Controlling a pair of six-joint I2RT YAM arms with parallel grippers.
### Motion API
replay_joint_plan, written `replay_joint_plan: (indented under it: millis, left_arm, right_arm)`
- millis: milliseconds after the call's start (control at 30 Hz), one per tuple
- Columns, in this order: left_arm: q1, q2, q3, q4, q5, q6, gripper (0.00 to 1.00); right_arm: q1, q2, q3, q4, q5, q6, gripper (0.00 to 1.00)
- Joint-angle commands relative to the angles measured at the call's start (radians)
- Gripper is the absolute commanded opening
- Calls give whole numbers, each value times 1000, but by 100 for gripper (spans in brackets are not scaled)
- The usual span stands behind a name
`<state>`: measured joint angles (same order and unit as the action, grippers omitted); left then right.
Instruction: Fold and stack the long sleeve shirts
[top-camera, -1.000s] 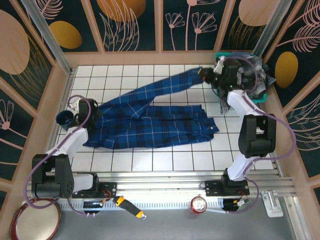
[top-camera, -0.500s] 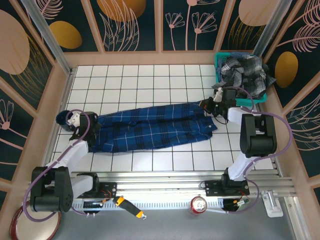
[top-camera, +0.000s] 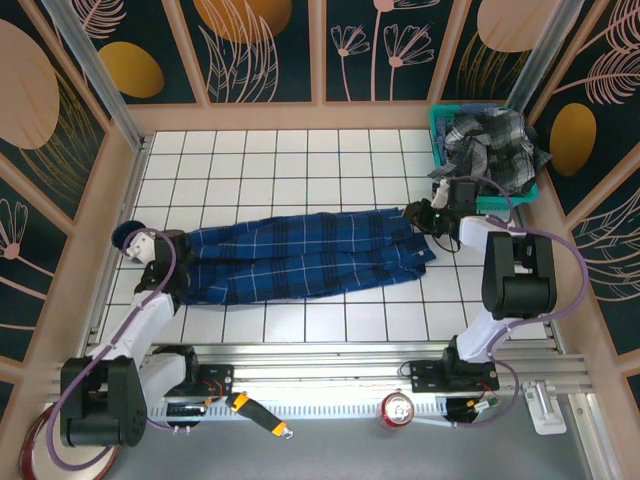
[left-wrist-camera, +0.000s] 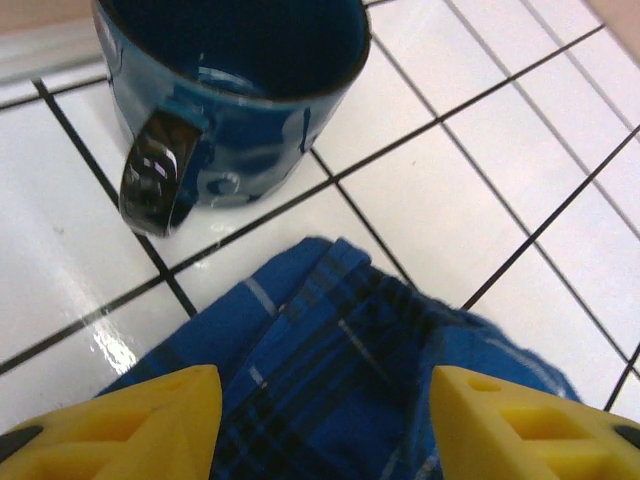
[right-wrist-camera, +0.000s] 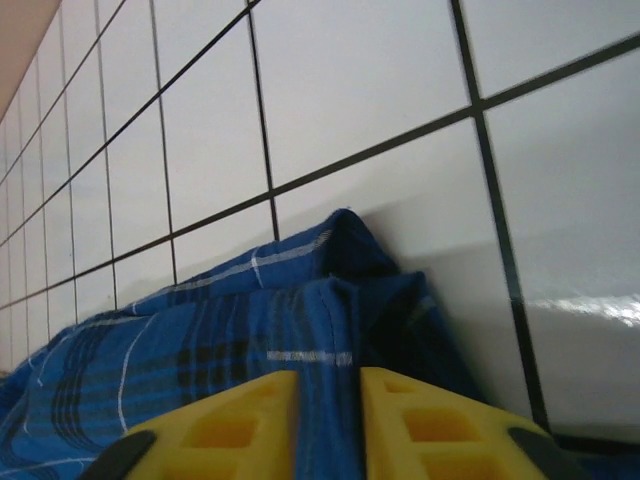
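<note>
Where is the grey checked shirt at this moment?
Top view: the grey shirt lies crumpled in the teal basket at the far right corner, just beyond the right gripper.

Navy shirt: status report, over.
Grippers: left gripper open over navy shirt, right gripper shut on its other end. Shirt lies in a long strip on the tiles. Nearby: blue mug beside left gripper.

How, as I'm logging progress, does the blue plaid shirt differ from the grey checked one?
The blue plaid shirt lies stretched long and flat on the tiled table; the grey checked shirt sits crumpled in the teal basket. The right pincer grips the blue one's end; nothing holds the grey one. Both are checked cloth, neither stacked.
</note>
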<state>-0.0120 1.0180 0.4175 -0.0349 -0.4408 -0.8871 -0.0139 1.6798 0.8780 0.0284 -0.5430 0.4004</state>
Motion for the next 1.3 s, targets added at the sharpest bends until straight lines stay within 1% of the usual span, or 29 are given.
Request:
replay_joint_plan:
  millis: [0,33,100,200,267,300,367,400,467,533,600,633,733,867,967,1067,1133,1200,1267]
  left_arm:
    - [4,-22,43,-4,-23,53,65]
    - [4,-11,69,-6,-7,73,66]
    - [4,28,121,-2,57,116,65]
    - [4,121,213,25,238,182,60]
    - [-11,183,256,66,369,189,56]
    - [-25,207,271,79,396,192,55]
    - [-80,251,296,88,387,204,55]
    - [-103,269,301,86,379,203,55]
    - [-122,301,275,99,400,185,54]
    - [-123,315,217,107,381,153,53]
    - [-123,315,150,121,348,128,56]
    - [-123,316,119,128,329,115,58]
    - [-123,355,73,138,295,93,58]
    - [-123,435,81,123,255,58,56]
    - [-122,465,109,95,219,51,58]
    - [-120,472,162,33,184,64,59]
    - [-120,454,191,5,177,74,59]
    - [-120,418,224,-22,178,90,62]
    - [-119,373,264,-57,186,112,69]
  right_arm:
    - [13,-87,36,-80,58,-29,39]
    - [26,-104,55,-104,76,-36,43]
    - [67,-132,92,-154,131,-50,44]
    - [177,-174,141,-176,243,-64,47]
    - [273,-157,169,-148,251,-65,48]
    - [308,-140,181,-129,251,-57,48]
    - [392,-90,188,-72,262,-35,48]
    - [421,-64,191,-57,265,-32,48]
    - [453,4,199,-40,270,-11,48]
    - [455,46,177,-18,270,7,49]
    - [450,64,134,2,319,13,48]
    - [439,74,111,12,324,18,48]
    - [404,93,47,38,309,28,48]
    - [355,91,-25,48,332,25,48]
    - [303,78,-67,50,335,16,48]
    - [275,49,-81,35,337,0,48]
    - [281,19,-67,5,351,-13,48]
    - [308,-18,-40,-32,379,-18,48]
    - [377,-55,2,-60,432,-24,49]
